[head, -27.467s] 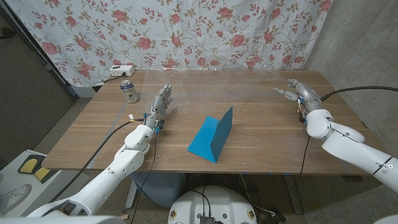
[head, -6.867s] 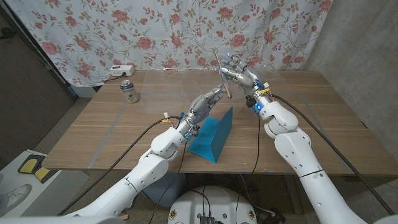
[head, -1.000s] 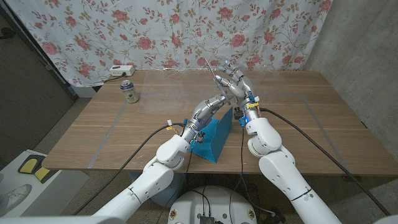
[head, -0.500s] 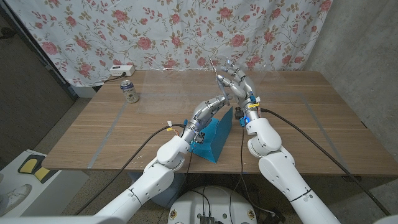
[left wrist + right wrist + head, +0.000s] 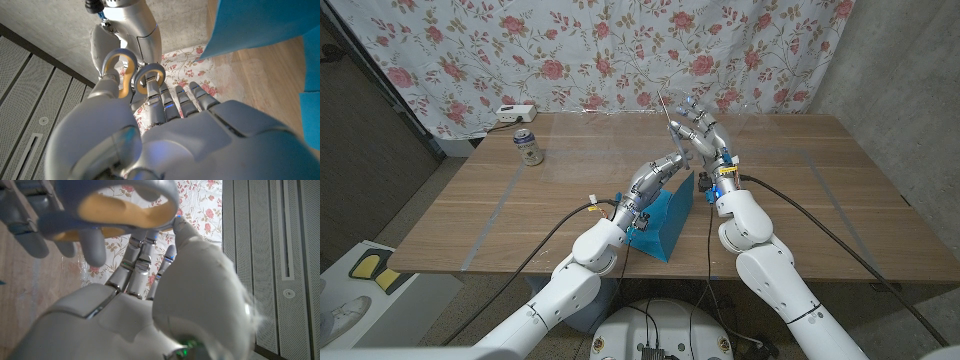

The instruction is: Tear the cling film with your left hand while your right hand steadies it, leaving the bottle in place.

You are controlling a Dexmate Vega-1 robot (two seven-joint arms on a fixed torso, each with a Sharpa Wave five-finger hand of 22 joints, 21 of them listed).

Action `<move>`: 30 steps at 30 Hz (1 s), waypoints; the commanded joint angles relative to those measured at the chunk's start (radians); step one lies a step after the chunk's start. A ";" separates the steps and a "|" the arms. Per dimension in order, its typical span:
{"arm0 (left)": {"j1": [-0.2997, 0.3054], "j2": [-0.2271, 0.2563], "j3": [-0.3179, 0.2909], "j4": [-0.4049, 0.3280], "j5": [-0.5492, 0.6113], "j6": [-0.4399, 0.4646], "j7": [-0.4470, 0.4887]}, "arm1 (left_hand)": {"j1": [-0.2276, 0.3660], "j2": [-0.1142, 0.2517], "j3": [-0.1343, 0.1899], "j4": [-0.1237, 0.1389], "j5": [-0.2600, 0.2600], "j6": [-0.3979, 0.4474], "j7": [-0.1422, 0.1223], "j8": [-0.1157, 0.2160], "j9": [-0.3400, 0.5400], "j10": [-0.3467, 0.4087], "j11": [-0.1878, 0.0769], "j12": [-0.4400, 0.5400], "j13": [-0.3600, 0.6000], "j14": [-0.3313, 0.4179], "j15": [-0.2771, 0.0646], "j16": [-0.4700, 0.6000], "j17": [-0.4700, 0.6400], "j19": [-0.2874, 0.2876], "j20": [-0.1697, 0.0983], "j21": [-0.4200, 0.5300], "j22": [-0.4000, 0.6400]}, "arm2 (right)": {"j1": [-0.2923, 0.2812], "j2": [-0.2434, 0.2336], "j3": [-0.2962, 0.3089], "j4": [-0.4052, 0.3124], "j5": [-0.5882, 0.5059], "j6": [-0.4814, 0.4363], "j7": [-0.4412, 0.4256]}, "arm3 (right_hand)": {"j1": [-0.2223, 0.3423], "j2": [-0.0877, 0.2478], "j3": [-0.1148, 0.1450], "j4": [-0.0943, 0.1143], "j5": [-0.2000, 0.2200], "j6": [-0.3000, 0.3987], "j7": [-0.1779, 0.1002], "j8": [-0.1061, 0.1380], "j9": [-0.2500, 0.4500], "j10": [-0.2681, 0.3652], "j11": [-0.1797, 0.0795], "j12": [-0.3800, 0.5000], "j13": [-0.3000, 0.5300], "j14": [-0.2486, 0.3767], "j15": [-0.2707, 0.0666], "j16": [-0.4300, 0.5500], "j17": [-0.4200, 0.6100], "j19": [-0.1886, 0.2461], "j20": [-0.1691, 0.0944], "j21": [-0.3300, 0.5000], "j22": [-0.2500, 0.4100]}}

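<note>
A blue wedge-shaped box (image 5: 665, 218) stands on the wooden table (image 5: 820, 200) in front of me. Above its far end my right hand (image 5: 705, 132) is raised and holds a pair of scissors (image 5: 666, 108), their thin blades pointing up. The grey handle loops with orange lining (image 5: 135, 75) show in both wrist views (image 5: 117, 202). My left hand (image 5: 655, 176) reaches over the box's top edge with its fingers stretched to those loops. Its fingertips (image 5: 30, 227) touch the handles; whether they grip them is hidden. The box (image 5: 260, 25) lies right beside my left hand.
A small drink can (image 5: 528, 146) stands at the back left of the table. A white power strip (image 5: 513, 112) lies behind it at the far edge. A flowered curtain (image 5: 620, 50) hangs behind the table.
My right hand with the scissors has stayed almost still over the last second. My left hand stays at the handles.
</note>
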 commanded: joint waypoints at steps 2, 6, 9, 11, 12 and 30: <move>0.010 -0.007 -0.003 -0.008 0.006 0.008 0.024 | 0.003 0.010 -0.010 0.001 0.011 -0.018 -0.003 -0.006 0.002 -0.044 0.010 0.004 0.029 -0.022 0.017 -0.001 0.011 -0.011 0.003 -0.005 0.004 | -0.004 0.008 -0.017 0.006 -0.027 0.013 -0.030 | 0.008 -0.003 0.009 -0.002 0.007 0.011 -0.001 0.001 0.003 0.011 0.000 -0.005 -0.001 0.145 -0.233 0.006 0.005 -0.005 -0.120 0.011 0.000; 0.016 -0.009 -0.005 -0.014 0.008 0.013 0.040 | -0.008 0.011 -0.016 0.006 0.010 -0.012 0.009 -0.002 0.004 -0.056 0.018 0.006 0.042 -0.028 0.018 0.000 0.015 -0.015 0.002 -0.005 0.005 | -0.005 0.004 -0.030 0.006 -0.055 0.022 -0.047 | 0.008 -0.004 0.009 -0.002 0.008 0.012 0.000 0.001 0.003 0.011 0.000 -0.006 -0.001 0.146 -0.234 0.005 0.005 -0.006 -0.119 0.013 -0.002; 0.017 -0.010 -0.005 -0.015 0.009 0.013 0.042 | -0.011 0.010 -0.019 0.006 0.011 0.003 0.015 0.006 0.005 -0.057 0.016 0.009 0.050 -0.030 0.019 0.001 0.016 -0.014 0.004 -0.003 0.005 | -0.002 0.000 -0.042 0.009 -0.074 0.030 -0.062 | 0.008 -0.004 0.010 -0.002 0.008 0.012 -0.001 0.001 0.003 0.013 0.001 -0.005 -0.001 0.146 -0.234 0.005 0.005 -0.007 -0.119 0.014 -0.003; 0.018 -0.011 -0.006 -0.015 0.011 0.012 0.046 | -0.012 0.010 -0.020 0.006 0.011 0.004 0.017 0.006 0.006 -0.059 0.017 0.010 0.053 -0.028 0.022 0.002 0.017 -0.014 0.006 -0.003 0.005 | -0.001 0.001 -0.049 0.011 -0.086 0.038 -0.077 | 0.008 -0.004 0.010 -0.002 0.008 0.013 -0.001 0.001 0.003 0.014 0.002 -0.005 -0.001 0.146 -0.234 0.004 0.005 -0.007 -0.119 0.015 -0.003; 0.019 -0.011 -0.006 -0.016 0.011 0.013 0.048 | -0.011 0.010 -0.021 0.005 0.011 0.004 0.017 0.006 0.006 -0.055 0.017 0.012 0.056 -0.026 0.022 0.003 0.017 -0.011 0.007 -0.001 0.005 | -0.002 0.001 -0.051 0.011 -0.093 0.042 -0.087 | 0.008 -0.004 0.010 -0.002 0.008 0.013 0.000 0.001 0.003 0.015 0.003 -0.004 -0.001 0.146 -0.234 0.004 0.005 -0.008 -0.119 0.016 -0.004; 0.039 -0.031 -0.004 -0.034 0.057 0.022 0.125 | 0.023 0.001 -0.022 -0.014 0.025 0.021 0.020 0.014 0.015 0.042 0.037 0.049 0.082 0.076 0.007 0.041 0.012 0.071 0.002 0.024 0.007 | -0.010 -0.012 -0.086 0.006 -0.118 0.083 -0.182 | 0.007 -0.006 0.012 -0.002 0.009 0.022 -0.003 0.002 0.004 0.016 -0.001 -0.005 -0.002 0.150 -0.233 0.001 0.006 -0.015 -0.120 0.026 -0.012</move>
